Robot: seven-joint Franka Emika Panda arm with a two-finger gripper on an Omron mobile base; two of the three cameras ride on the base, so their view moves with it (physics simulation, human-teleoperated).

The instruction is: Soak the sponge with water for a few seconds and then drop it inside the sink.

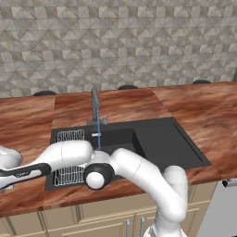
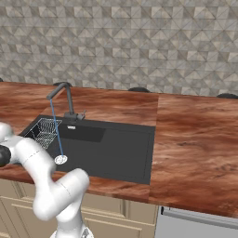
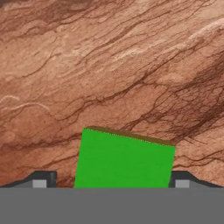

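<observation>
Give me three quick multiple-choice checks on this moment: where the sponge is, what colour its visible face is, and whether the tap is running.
1. Where is the sponge?
A. Lying on the sink drain
B. Between the end effector's fingertips, over the wooden counter
C. Inside the wire rack

2. What colour is the sponge's large visible face?
A. Bright green
B. Blue
C. White

3. What is the state of the faucet?
A. Off, no water
B. Running, a thin stream falls into the sink
C. Hidden behind the arm

Answers: 1 B, the hand view shows the sponge between the two fingertips of the end effector, with brown counter behind it. 2 A, that face is green. 3 B, the water drops from the spout to the drain of the sink.
</observation>
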